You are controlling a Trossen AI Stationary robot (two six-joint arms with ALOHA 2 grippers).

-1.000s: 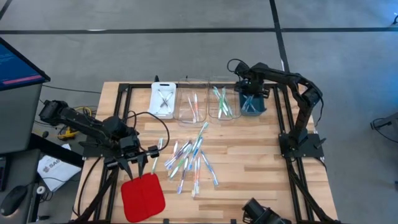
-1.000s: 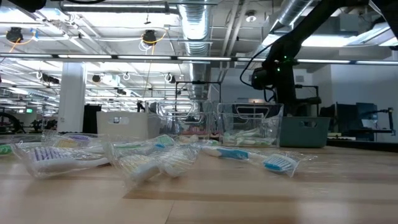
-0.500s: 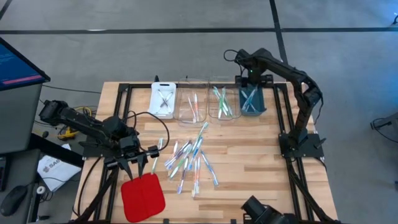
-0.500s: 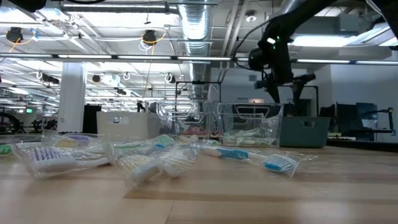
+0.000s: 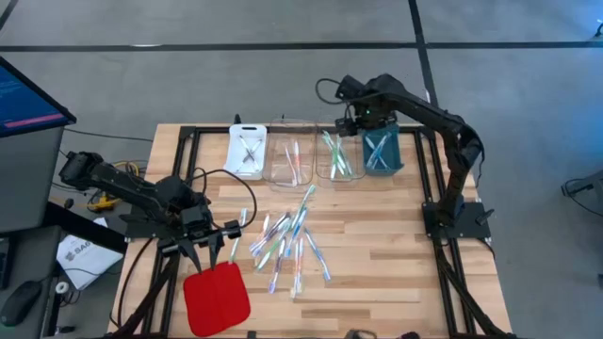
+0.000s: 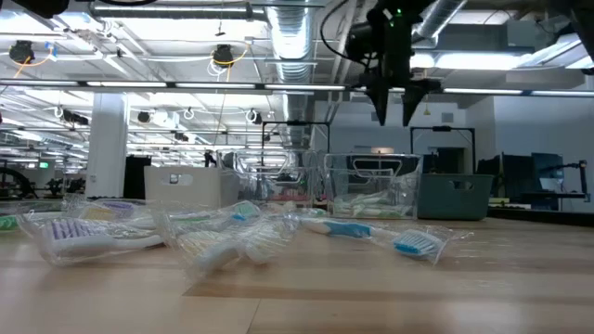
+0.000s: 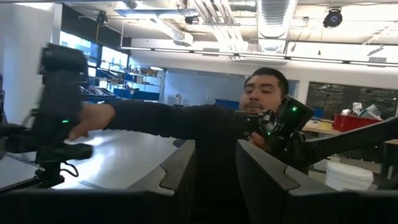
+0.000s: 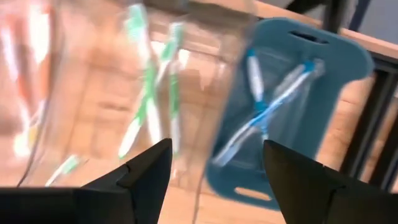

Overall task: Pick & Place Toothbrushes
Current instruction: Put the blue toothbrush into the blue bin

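Several loose toothbrushes [image 5: 287,240] lie piled on the wooden table's middle, seen close in the low view [image 6: 232,237]. Along the far edge stand a white tray [image 5: 247,149], a clear tray with pink brushes [image 5: 294,162], a clear tray with green brushes [image 5: 334,155] and a blue tray [image 5: 382,151] holding blue toothbrushes [image 8: 267,118]. My right gripper [image 5: 350,121] hangs open and empty, pointing down, high above the green and blue trays [image 6: 394,116]. My left gripper [image 5: 219,252] waits open over the near left, just beyond the red pad [image 5: 217,297].
Black frame rails [image 5: 429,179] run along the table's left and right sides. A monitor [image 5: 28,94] stands off the left edge. A person [image 7: 261,99] shows beyond the table in the left wrist view.
My right gripper has risen out of the blue tray, gone up and toward the table's left, above the green tray's far end, and rolled its wrist. The blue toothbrushes stay lying in the blue tray.
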